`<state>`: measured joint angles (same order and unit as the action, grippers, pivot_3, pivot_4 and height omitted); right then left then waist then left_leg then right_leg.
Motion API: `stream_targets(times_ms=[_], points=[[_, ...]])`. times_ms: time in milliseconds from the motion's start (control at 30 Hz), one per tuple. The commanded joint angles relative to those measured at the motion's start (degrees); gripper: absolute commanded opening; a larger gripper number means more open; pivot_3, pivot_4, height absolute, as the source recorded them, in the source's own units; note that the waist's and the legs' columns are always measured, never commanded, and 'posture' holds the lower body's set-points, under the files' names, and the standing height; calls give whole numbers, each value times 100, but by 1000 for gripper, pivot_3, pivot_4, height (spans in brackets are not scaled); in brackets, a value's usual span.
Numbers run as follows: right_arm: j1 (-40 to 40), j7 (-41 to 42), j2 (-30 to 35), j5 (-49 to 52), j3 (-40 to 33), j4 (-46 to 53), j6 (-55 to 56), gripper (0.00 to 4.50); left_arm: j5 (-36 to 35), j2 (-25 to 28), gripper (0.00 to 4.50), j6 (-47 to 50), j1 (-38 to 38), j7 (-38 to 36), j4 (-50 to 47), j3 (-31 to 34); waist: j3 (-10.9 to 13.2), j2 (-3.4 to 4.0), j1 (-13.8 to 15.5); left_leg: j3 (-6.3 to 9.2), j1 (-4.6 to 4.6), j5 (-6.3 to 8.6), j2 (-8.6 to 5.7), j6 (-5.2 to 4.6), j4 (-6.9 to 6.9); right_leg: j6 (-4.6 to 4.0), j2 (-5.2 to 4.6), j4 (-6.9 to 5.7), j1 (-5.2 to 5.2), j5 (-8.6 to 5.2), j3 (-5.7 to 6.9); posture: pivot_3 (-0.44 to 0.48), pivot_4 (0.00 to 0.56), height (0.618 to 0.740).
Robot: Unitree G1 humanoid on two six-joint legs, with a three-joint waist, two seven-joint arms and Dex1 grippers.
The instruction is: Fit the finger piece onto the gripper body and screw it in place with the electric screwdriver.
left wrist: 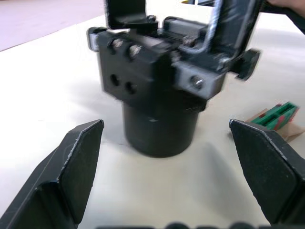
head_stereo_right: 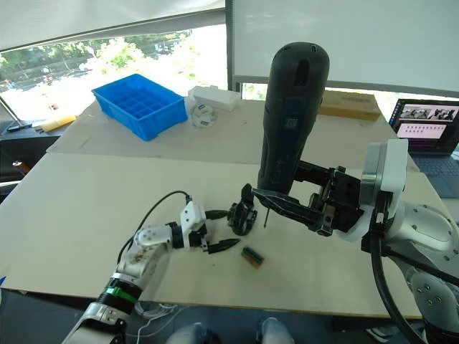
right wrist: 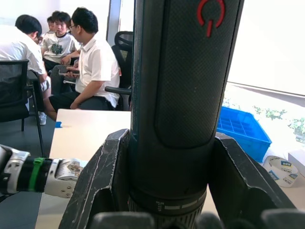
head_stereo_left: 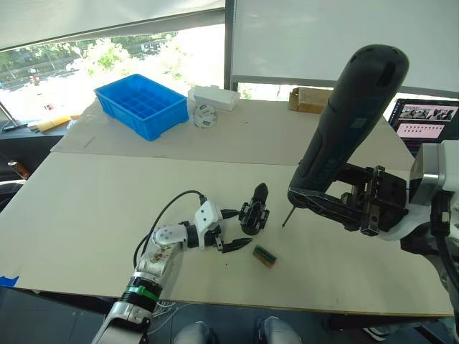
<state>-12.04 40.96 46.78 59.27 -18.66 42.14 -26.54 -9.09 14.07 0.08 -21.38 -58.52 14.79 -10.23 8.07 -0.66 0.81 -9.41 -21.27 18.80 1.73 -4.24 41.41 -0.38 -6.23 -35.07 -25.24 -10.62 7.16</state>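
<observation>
The gripper body (head_stereo_left: 254, 211) stands on its round base mid-table, one pointed black finger sticking up from it. I cannot tell whether that finger is the finger piece; no loose one is in view. My left gripper (head_stereo_left: 235, 229) is open, its fingers (left wrist: 71, 167) spread on either side of the body's base (left wrist: 159, 129) without touching it. My right gripper (head_stereo_left: 305, 197) is shut on the electric screwdriver (head_stereo_left: 351, 122), held tilted with the rounded end up. Its thin bit (head_stereo_left: 286, 216) points down just right of the body. The right wrist view shows the handle (right wrist: 181, 71) clamped between both fingers.
A small green-and-brown block (head_stereo_left: 265, 256) lies just in front of the body. At the back are a blue compartment bin (head_stereo_left: 141, 105), a white box (head_stereo_left: 215, 97), a tape roll (head_stereo_left: 204, 116) and a cardboard box (head_stereo_left: 310, 99). A laptop (head_stereo_left: 423, 122) sits far right. People (right wrist: 90, 62) sit beyond the table.
</observation>
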Motion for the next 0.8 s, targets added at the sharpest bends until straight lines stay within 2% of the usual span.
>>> stream_targets(times_ms=[33,267,533,767,800], points=[[-118,-33,-13,64,-105,91,90,1903,59,-115,4464,231,108,338,-536,-175,0,0,-1,0,0,0,0,0,0,0,1,0,0,0,0,0,150,740],[-149,-29,-20,79,-76,84,86,1903,363,-343,4464,280,91,982,-463,-391,0,0,-3,-2,1,0,0,0,0,0,2,0,0,0,2,0,150,740],[-194,-11,-22,62,-51,61,88,1903,442,-418,4464,247,-73,1204,-66,-431,0,0,4,-2,4,0,0,0,-1,0,1,-1,1,0,4,0,150,740],[-170,-13,-19,49,-66,75,103,1903,417,-375,4464,219,-127,1108,134,-465,0,0,0,-2,6,0,1,0,0,0,0,-2,2,0,4,0,150,740],[-166,-16,-19,52,-70,81,103,1903,416,-368,4221,221,-121,1086,136,-478,0,0,0,-2,6,0,1,0,0,0,0,-2,3,0,4,0,150,740]])
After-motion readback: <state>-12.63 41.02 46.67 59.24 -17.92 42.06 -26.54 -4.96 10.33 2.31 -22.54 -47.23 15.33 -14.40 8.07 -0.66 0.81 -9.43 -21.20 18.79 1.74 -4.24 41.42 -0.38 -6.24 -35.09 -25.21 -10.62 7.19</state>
